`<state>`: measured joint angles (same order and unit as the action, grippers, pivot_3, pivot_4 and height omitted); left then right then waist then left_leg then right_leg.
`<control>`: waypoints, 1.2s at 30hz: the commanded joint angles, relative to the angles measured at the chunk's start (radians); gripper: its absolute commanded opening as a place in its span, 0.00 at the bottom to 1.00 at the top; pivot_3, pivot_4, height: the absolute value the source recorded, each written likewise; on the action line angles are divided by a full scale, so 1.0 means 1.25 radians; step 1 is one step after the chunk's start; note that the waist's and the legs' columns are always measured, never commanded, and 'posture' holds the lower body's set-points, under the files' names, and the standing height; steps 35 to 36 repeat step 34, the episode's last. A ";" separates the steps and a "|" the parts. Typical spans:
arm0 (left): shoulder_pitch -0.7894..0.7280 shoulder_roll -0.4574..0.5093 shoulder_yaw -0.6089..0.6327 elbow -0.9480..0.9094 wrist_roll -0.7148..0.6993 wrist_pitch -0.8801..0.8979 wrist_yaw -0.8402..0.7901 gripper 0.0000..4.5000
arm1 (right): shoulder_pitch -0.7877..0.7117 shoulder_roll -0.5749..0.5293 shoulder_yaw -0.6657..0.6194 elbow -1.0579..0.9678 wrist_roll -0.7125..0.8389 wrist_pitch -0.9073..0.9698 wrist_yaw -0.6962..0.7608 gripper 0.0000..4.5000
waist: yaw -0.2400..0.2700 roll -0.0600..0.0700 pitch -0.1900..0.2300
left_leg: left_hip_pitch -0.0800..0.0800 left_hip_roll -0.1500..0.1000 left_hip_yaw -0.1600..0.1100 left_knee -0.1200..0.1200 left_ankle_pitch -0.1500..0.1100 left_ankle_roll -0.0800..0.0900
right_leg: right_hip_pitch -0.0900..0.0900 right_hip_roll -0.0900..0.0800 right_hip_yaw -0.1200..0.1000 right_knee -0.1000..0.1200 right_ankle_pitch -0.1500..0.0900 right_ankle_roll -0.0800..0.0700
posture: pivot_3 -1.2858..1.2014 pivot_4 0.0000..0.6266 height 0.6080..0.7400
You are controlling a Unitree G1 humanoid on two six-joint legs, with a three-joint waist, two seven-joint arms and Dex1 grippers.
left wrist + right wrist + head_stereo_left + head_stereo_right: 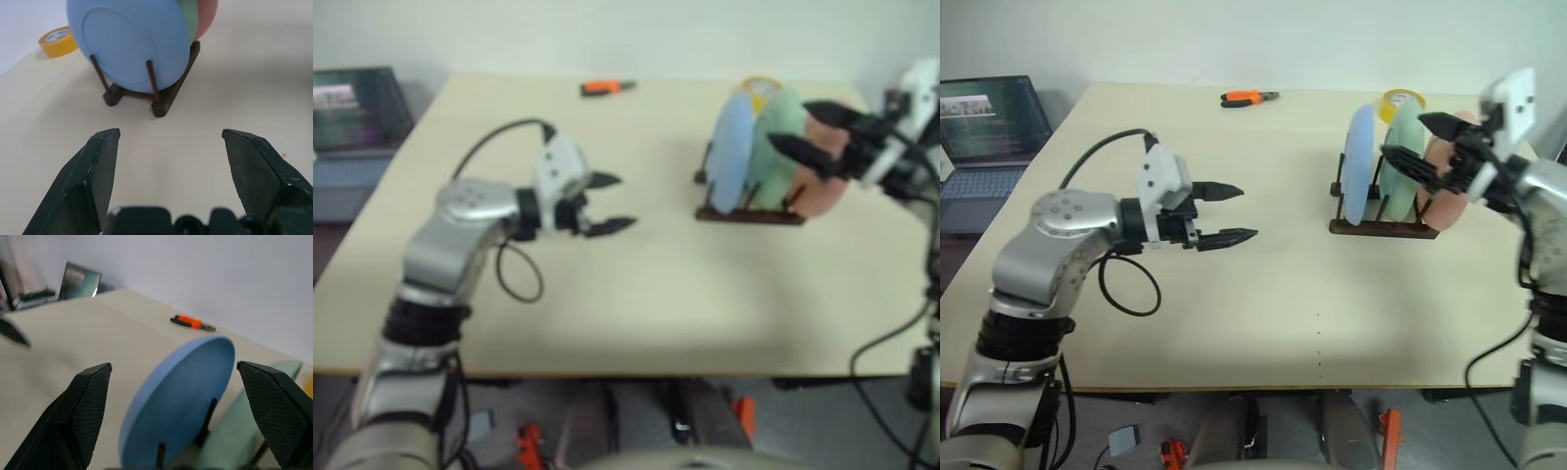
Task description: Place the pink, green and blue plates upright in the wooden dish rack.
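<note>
All 3 plates stand upright in the rack point(1381, 227) on the worktop point(1273, 313): blue plate point(1360, 166), green plate point(1402, 157), pink plate point(1446, 181). My left gripper point(1226, 212) & right gripper point(1420, 147): jaws spread, holding nothing. Task looks done; nothing left but pulling back.

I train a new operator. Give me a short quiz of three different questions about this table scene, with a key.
1. True or false: the blue plate lies flat on the table.
2. Which plate in the wooden rack stands nearest the left tool? A pink, B green, C blue.
3. Fill in: the right tool is ____ and holds nothing.

Key: 1 false, it stands upright in the rack. 2 C. 3 open.
</note>
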<state>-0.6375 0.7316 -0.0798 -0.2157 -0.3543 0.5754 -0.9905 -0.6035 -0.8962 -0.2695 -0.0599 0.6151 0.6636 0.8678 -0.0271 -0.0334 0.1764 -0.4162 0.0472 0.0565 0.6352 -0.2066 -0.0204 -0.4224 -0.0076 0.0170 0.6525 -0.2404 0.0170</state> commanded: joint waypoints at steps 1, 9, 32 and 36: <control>0.001 0.038 0.060 -0.002 -0.012 -0.023 -0.012 0.82 | 0.049 -0.100 -0.088 0.091 -0.006 -0.055 0.127 0.99 | 0.001 0.000 0.000 | 0.000 0.000 0.000 -0.001 0.000 0.000 | 0.001 0.000 0.000 -0.002 0.000 0.000 | 0.52 0.24 1.00; 0.033 0.119 0.125 0.066 -0.007 -0.056 -0.055 0.82 | 0.146 -0.227 -0.128 0.396 -0.080 -0.223 0.323 0.99 | -0.004 0.000 0.000 | 0.001 -0.001 0.002 -0.004 0.000 0.000 | 0.001 0.000 0.000 -0.005 0.000 0.001 | 0.52 0.24 1.00; 0.152 0.205 0.239 0.061 -0.026 -0.051 -0.043 0.82 | 0.064 -0.245 -0.070 0.740 -0.181 -0.363 0.429 0.99 | -0.003 0.000 0.000 | 0.004 0.000 0.003 -0.004 0.000 0.000 | 0.002 -0.001 0.001 -0.003 0.001 0.000 | 0.52 0.24 1.00; 0.155 0.207 0.240 0.047 -0.032 -0.041 -0.035 0.82 | 0.064 -0.252 -0.069 0.751 -0.186 -0.367 0.434 0.99 | -0.003 0.001 0.000 | 0.004 0.000 0.003 -0.004 0.000 0.000 | 0.002 -0.001 0.001 -0.003 0.001 0.000 | 0.52 0.24 1.00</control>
